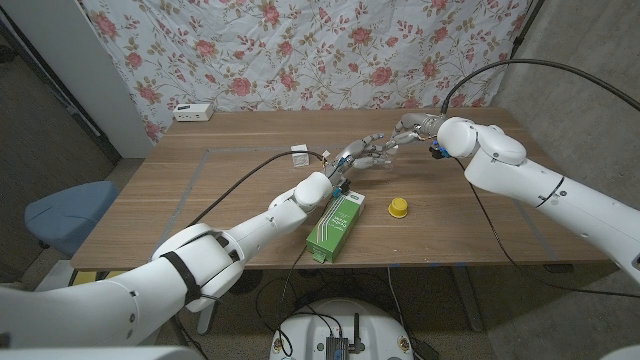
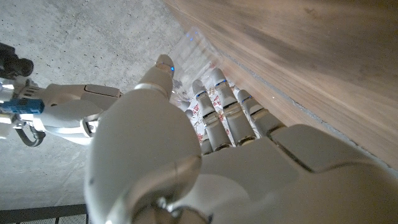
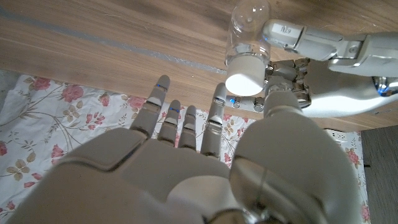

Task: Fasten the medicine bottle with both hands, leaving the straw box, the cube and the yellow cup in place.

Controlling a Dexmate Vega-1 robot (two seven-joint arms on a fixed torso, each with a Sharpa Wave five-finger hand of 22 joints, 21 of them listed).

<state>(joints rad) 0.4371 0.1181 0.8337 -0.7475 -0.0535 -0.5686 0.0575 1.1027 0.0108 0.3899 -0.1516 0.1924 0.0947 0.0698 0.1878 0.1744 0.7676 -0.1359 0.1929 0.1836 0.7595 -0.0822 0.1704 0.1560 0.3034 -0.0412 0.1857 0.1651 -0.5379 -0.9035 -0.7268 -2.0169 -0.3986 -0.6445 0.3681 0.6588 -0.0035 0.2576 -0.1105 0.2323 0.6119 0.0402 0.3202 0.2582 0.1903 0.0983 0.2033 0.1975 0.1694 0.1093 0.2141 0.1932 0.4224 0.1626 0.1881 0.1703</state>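
- Two robot hands meet above the middle of the bench (image 1: 200, 205), toward its far side – I see them come together in the head view, raised off the wood.
- Left robot hand (image 1: 362, 156) grips the medicine bottle (image 3: 247, 38): in the right wrist view its fingers (image 3: 298, 38) lie along the clear bottle's side, and the bottle points its white cap (image 3: 244, 79) toward the right hand's camera.
- In the left wrist view the fingers of this hand are curled round something clear with the flowered cloth showing behind it; the bottle itself is mostly hidden behind them.
- Right robot hand (image 1: 410, 126) holds nothing – its fingers (image 3: 186, 124) are spread and reach up beside the cap, while its thumb sits just under the cap. I cannot tell whether the thumb touches it.
- Cap sits on the bottle's mouth; how tight it is I cannot tell.
- On the bench, the green straw box (image 1: 335, 226) lies flat near the front edge, partly under my left forearm in the head view.
- Yellow cup (image 1: 398, 207) stands just to the right of the box, apart from it.
- Small white cube (image 1: 298, 155) sits further back, left of the joined hands and well apart from box and cup.
- Behind the bench hangs a flowered cloth (image 1: 300, 50); a white power strip (image 1: 193, 111) lies at the bench's far left corner, and a blue stool (image 1: 65, 212) stands off its left side.
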